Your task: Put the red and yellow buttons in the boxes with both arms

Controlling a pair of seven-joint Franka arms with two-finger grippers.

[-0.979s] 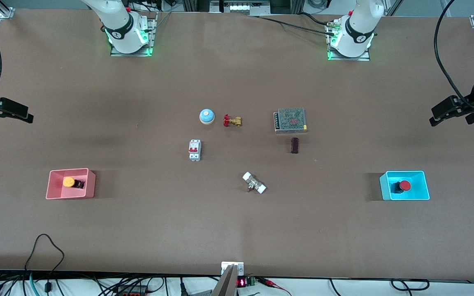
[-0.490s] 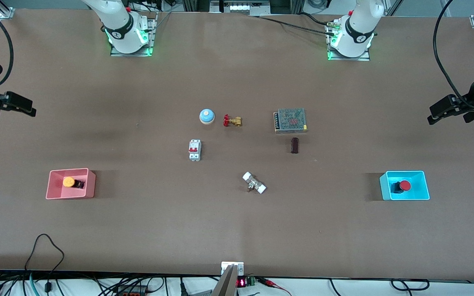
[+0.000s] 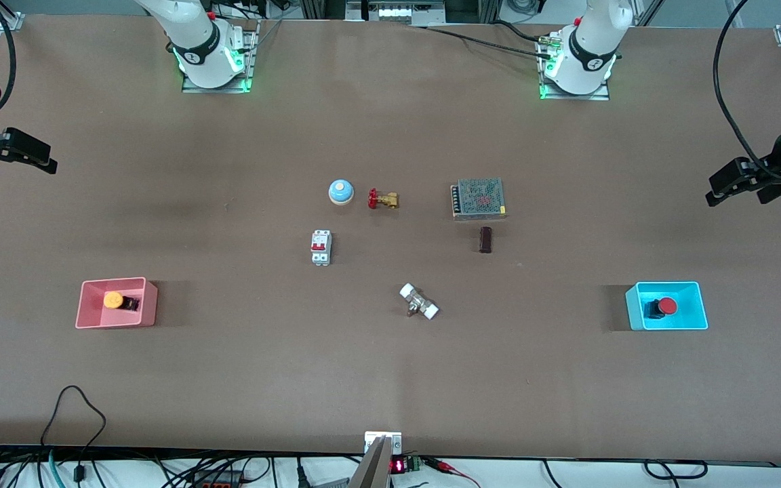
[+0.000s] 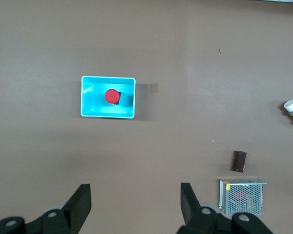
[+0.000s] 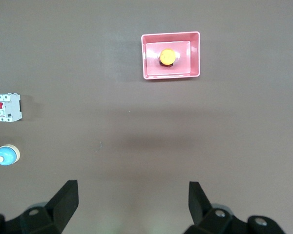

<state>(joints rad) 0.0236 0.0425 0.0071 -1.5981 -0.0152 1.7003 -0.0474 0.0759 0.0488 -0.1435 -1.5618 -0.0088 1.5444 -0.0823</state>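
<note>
The yellow button (image 3: 114, 299) lies in the pink-red box (image 3: 85, 313) toward the right arm's end of the table; both show in the right wrist view, button (image 5: 167, 57) in box (image 5: 195, 53). The red button (image 3: 666, 306) lies in the cyan box (image 3: 695, 315) toward the left arm's end; both show in the left wrist view, button (image 4: 111, 95) in box (image 4: 129, 100). My right gripper (image 3: 41, 163) (image 5: 133, 189) is open and empty, high over bare table. My left gripper (image 3: 719, 190) (image 4: 135, 191) is open and empty, high over bare table.
Mid-table stand a blue dome with tan base (image 3: 340, 192), a brass valve with red handle (image 3: 382, 199), a white circuit breaker (image 3: 321, 247), a metal mesh power supply (image 3: 478, 198), a small dark block (image 3: 485, 239) and a white-capped fitting (image 3: 419, 301).
My right gripper has drawn back a little from the pink-red box toward the back of the table. My left gripper has shifted only slightly. Both buttons stay in their boxes.
</note>
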